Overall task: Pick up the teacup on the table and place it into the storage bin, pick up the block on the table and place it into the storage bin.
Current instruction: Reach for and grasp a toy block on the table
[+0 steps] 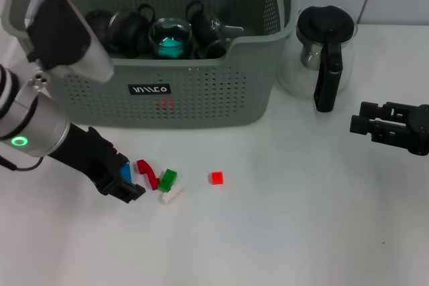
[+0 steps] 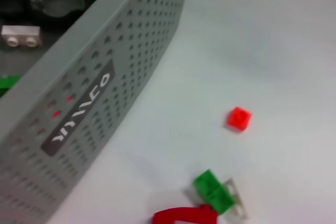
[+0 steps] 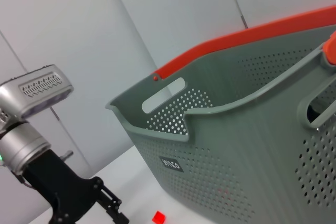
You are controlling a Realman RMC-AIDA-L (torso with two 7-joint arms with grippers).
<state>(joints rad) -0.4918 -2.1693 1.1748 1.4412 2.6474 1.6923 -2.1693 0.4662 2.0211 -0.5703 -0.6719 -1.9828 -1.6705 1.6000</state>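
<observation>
Several small plastic blocks on white table before grey-green perforated storage bin. Left gripper low, fingers open by blue block. Right gripper hovering aside, finger state unclear.

Plenty of open table in front of the storage bin. Only clutter there is a small bunch of blocks: red curved piece, blue block, green block, white block, and a red cube off alone. Glass coffee pot crowds the bin's right side.
</observation>
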